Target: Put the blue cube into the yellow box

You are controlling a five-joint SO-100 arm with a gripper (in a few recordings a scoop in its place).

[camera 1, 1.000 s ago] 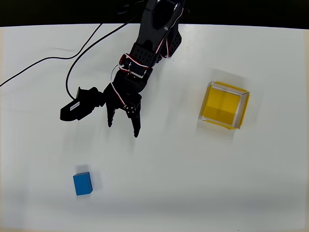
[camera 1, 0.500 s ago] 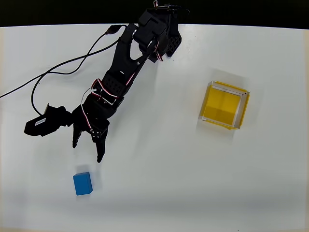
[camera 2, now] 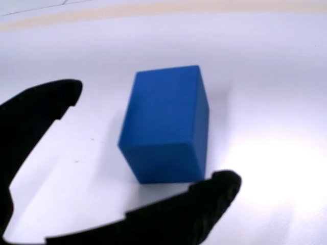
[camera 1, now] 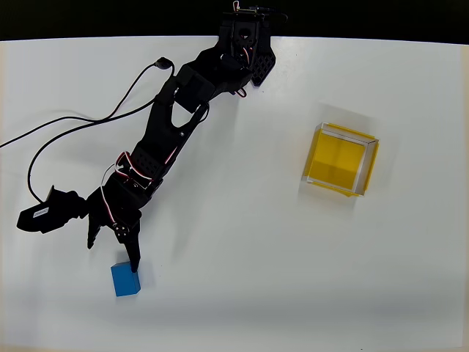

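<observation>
The blue cube (camera 1: 125, 279) lies on the white table near the lower left in the overhead view, and looms large in the wrist view (camera 2: 166, 122). My black gripper (camera 1: 112, 254) hangs open just above it, one fingertip over the cube's top right corner, the other off to its upper left. From the wrist camera, my open gripper (camera 2: 153, 138) has one finger (camera 2: 38, 109) to the cube's left and the other finger (camera 2: 204, 196) in front of its near edge. The yellow box (camera 1: 341, 158) with pale clear walls stands far off at the right, holding nothing.
A black cable (camera 1: 80, 121) trails from the arm across the upper left of the table (camera 1: 278, 279) to its left edge. The arm's base (camera 1: 245, 44) stands at the table's far edge, top centre. A black camera block (camera 1: 47, 213) juts left of the wrist.
The arm has swung left and reached down toward the blue cube, ending with the open fingers right at it. Cube and box have not moved.
</observation>
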